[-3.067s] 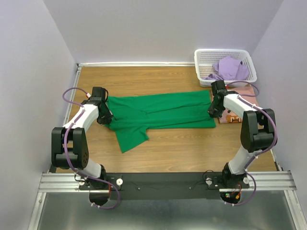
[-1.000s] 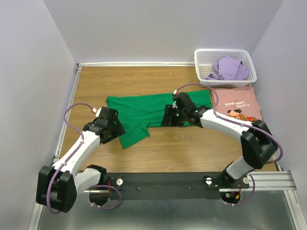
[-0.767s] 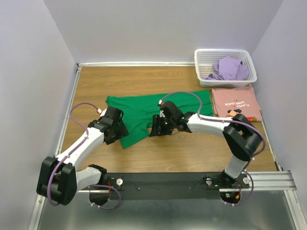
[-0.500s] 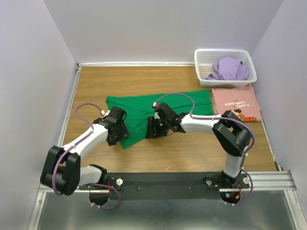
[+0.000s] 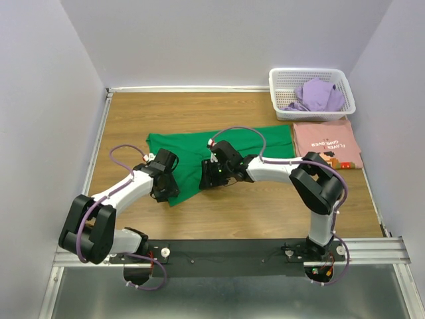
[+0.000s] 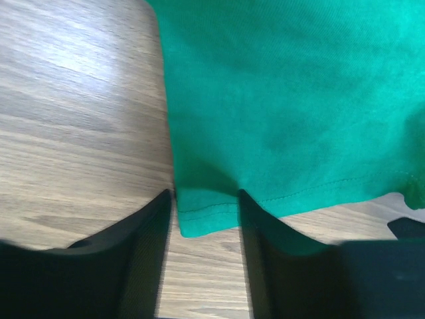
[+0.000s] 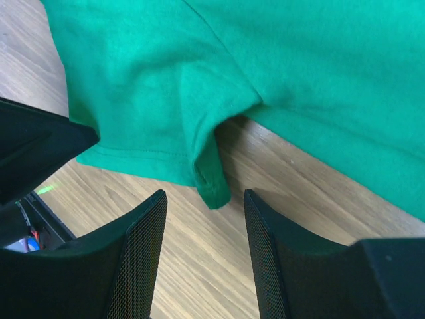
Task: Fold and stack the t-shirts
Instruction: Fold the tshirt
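A bright green t-shirt (image 5: 226, 147) lies spread across the middle of the table, with one flap (image 5: 184, 186) hanging toward the near side. My left gripper (image 5: 166, 189) is at that flap's left corner. In the left wrist view its jaws stand apart around the green hem corner (image 6: 206, 219). My right gripper (image 5: 209, 178) is at the flap's right side, open, with a folded green corner (image 7: 214, 189) just ahead of its fingertips. A folded pink t-shirt (image 5: 327, 143) with print lies at the right. A purple t-shirt (image 5: 319, 95) sits crumpled in the basket.
The white lattice basket (image 5: 309, 72) stands at the back right corner, right behind the pink shirt. Walls close in the table on the left, back and right. Bare wood (image 5: 265, 212) shows between the shirt and the near rail.
Both grippers left the green shirt's far ends and came in to its near flap. Over the last second the right arm swept left and the left jaws narrowed round the hem corner.
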Motion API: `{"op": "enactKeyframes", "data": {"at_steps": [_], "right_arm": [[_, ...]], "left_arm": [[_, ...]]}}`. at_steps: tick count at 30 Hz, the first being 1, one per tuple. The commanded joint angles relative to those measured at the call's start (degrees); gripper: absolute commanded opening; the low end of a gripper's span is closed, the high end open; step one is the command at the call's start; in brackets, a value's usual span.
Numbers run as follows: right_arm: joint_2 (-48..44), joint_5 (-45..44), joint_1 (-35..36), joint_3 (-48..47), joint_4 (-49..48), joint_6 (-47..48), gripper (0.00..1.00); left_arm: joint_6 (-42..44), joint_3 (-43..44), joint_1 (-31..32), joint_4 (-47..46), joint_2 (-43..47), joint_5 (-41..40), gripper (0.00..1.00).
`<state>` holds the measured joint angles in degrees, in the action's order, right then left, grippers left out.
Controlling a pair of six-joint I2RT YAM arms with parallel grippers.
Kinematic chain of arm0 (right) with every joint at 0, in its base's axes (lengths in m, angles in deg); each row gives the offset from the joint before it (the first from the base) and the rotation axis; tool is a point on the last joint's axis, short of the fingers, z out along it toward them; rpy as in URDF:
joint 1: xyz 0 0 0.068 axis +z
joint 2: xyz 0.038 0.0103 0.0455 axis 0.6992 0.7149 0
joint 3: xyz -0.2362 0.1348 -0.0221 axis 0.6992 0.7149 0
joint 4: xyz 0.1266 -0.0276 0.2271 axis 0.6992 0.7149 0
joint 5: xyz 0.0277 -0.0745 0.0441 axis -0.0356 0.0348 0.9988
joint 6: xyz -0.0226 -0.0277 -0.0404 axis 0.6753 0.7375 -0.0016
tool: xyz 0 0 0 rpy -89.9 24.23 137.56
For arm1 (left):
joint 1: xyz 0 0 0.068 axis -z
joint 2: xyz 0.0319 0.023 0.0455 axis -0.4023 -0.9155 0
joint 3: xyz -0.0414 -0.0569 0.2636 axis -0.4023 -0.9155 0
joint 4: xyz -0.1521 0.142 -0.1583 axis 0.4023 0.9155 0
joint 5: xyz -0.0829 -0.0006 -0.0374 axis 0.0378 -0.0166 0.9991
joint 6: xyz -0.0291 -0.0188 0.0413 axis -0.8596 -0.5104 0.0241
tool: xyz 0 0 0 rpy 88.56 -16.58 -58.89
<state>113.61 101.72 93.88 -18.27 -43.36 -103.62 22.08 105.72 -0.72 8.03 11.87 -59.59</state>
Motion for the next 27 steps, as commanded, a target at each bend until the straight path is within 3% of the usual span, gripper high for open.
{"op": "enactKeyframes", "data": {"at_steps": [1,8,9,11,12,14,15,18,27], "right_arm": [[1.86,-0.60,0.40,-1.84,-0.45,1.52,0.57],[3.09,-0.34,0.58,-2.81,-0.45,2.05,0.56],[3.18,-0.25,0.49,-2.81,-0.45,2.04,0.53],[3.27,-0.07,0.58,-2.81,-0.54,2.13,0.49],[3.35,0.02,0.49,-2.81,-0.54,2.22,0.41],[3.09,0.02,0.49,-2.81,-0.45,2.13,0.28],[2.92,-0.24,0.58,-2.90,-0.45,2.13,0.14],[2.30,-1.21,0.58,-3.42,-0.36,1.52,0.02],[2.38,-1.40,-3.27,-7.46,-0.27,0.20,0.01]], "left_arm": [[-1.57,-1.53,0.90,-1.14,-1.07,1.50,0.47],[-1.22,-1.61,1.17,-1.67,-2.21,1.94,0.22],[-1.22,-1.70,1.08,-1.84,-2.12,1.85,0.13],[-1.22,-1.79,1.17,-1.84,-1.77,1.85,0.05],[-1.22,-1.70,1.17,-1.67,-1.51,1.50,0.00],[-1.31,-1.26,1.17,-1.23,-0.72,0.89,0.00],[-1.48,-0.57,1.17,-0.79,-0.45,0.01,0.00],[-1.39,1.89,1.08,0.61,0.86,-3.75,0.00],[5.62,13.57,-3.48,-1.84,-2.20,-8.26,0.00]]}}
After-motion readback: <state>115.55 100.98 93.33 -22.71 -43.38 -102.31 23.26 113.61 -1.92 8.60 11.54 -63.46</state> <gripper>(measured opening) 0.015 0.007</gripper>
